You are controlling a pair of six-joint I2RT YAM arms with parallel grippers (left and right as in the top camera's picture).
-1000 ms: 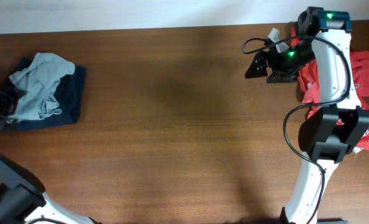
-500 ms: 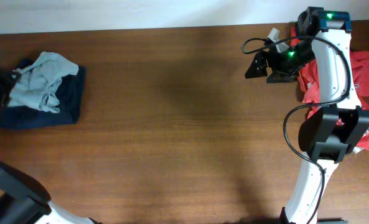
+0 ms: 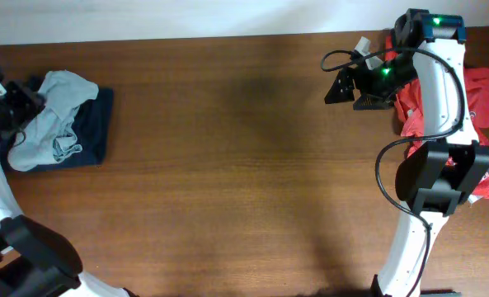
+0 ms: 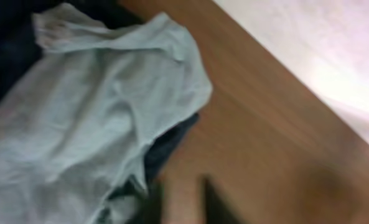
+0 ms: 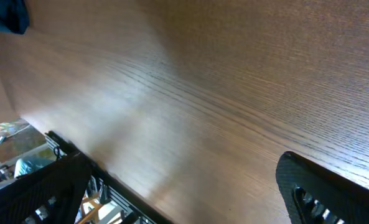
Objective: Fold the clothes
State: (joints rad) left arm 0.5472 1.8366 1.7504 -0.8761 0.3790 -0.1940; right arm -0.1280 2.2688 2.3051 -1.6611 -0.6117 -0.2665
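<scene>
A crumpled pale grey-green shirt (image 3: 56,115) lies on a dark navy garment (image 3: 94,132) at the table's far left. My left gripper (image 3: 15,106) is at the shirt's left edge. The left wrist view is blurred. There the shirt (image 4: 91,118) fills the left side, and the gripper (image 4: 179,208) has its two fingers close together beside the cloth, with a thin strip of wood between them. Whether any cloth is pinched does not show. My right gripper (image 3: 343,89) hangs open at the back right over bare wood (image 5: 184,186), holding nothing.
A heap of red clothes (image 3: 479,95) lies at the far right edge, behind and beside the right arm (image 3: 438,99). The brown wooden table (image 3: 244,165) runs between the two heaps. The table's near edge (image 5: 109,186) shows in the right wrist view.
My left gripper has swung toward the back along the left edge and its fingers have come together. The pale shirt has shifted and changed shape. The right arm has not moved.
</scene>
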